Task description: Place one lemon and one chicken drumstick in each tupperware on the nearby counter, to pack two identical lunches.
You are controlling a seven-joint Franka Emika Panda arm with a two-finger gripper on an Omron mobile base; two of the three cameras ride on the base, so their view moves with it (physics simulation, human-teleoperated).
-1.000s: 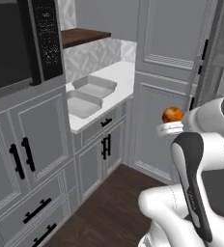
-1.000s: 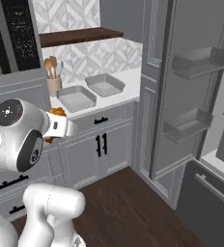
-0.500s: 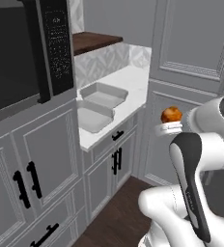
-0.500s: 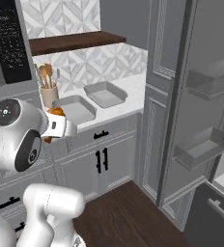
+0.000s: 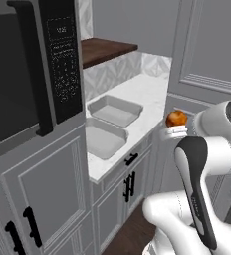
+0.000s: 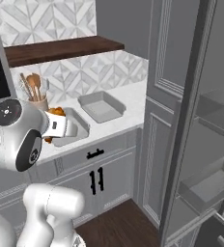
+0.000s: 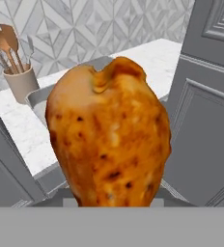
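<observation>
base has been driven closer to the surface (image 5: 142, 102); chicken drumstick (image 7: 109, 135) is kept clamped in the claw (image 5: 176, 130) for carrying to the tupperware (image 5: 113, 110)

arm: raised, elbow folded, forearm roughly level | hand (image 5: 177, 130): held up in the air, pointing forward | fingers: closed on chicken drumstick (image 7: 109, 135), gripping its lower end
</observation>
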